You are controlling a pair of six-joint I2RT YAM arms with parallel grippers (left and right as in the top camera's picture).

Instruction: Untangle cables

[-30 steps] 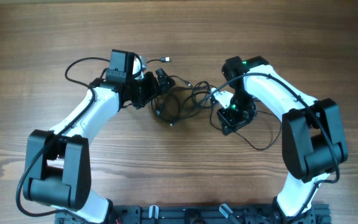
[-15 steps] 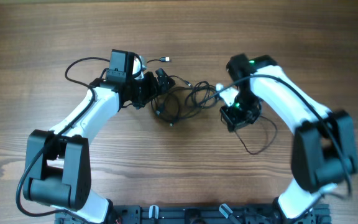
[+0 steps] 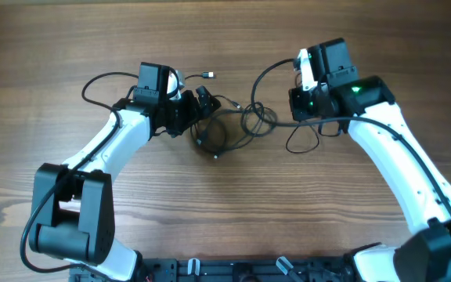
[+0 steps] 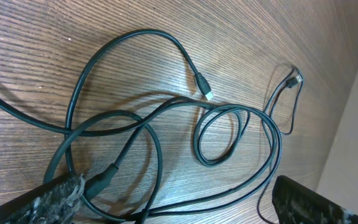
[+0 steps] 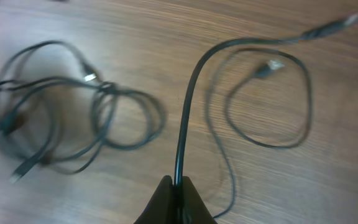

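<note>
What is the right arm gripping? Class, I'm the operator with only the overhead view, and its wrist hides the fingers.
Observer: The right wrist view shows the right fingers shut on one black cable, which curves up and away to a plug end.
Operator: And is the left arm holding the tangle?
Observer: No. In the left wrist view the left fingers stand wide apart. Loops of the tangle lie on the wooden table between them, none pinched.
</note>
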